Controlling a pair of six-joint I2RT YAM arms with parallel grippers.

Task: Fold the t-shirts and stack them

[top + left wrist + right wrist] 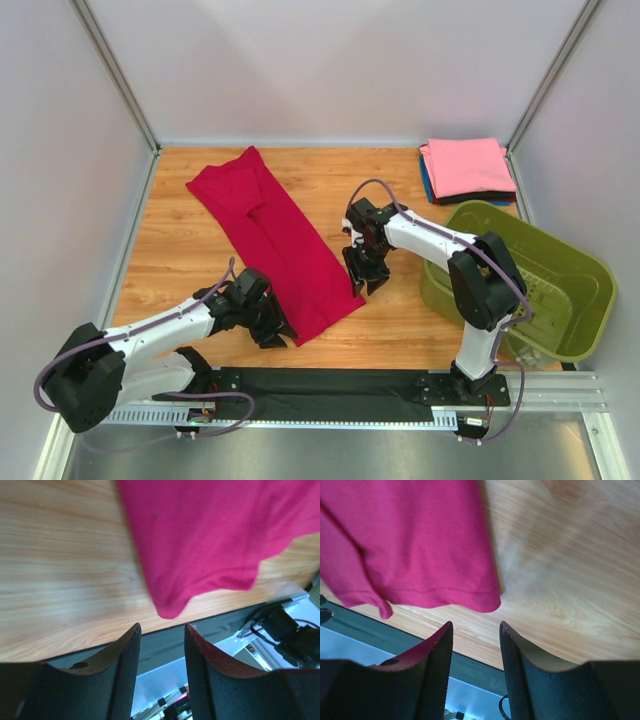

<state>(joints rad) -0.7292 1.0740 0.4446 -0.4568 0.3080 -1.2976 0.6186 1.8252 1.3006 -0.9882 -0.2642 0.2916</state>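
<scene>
A crimson-red t-shirt (pixel 275 235) lies on the wooden table as a long strip, folded lengthwise, running from far left to near centre. A stack of folded shirts with pink on top (pixel 467 166), blue and black beneath, sits at the far right corner. My left gripper (pixel 272 330) is open and empty at the strip's near-left corner; the cloth corner (pixel 170 607) lies just beyond its fingertips. My right gripper (pixel 365 278) is open and empty at the near-right corner; the hem corner (pixel 487 602) lies just ahead of its fingers.
An olive-green plastic basket (pixel 585 300) stands at the right, close to the right arm. A black mat (pixel 320 385) and metal rail run along the near table edge. White walls enclose the table on three sides.
</scene>
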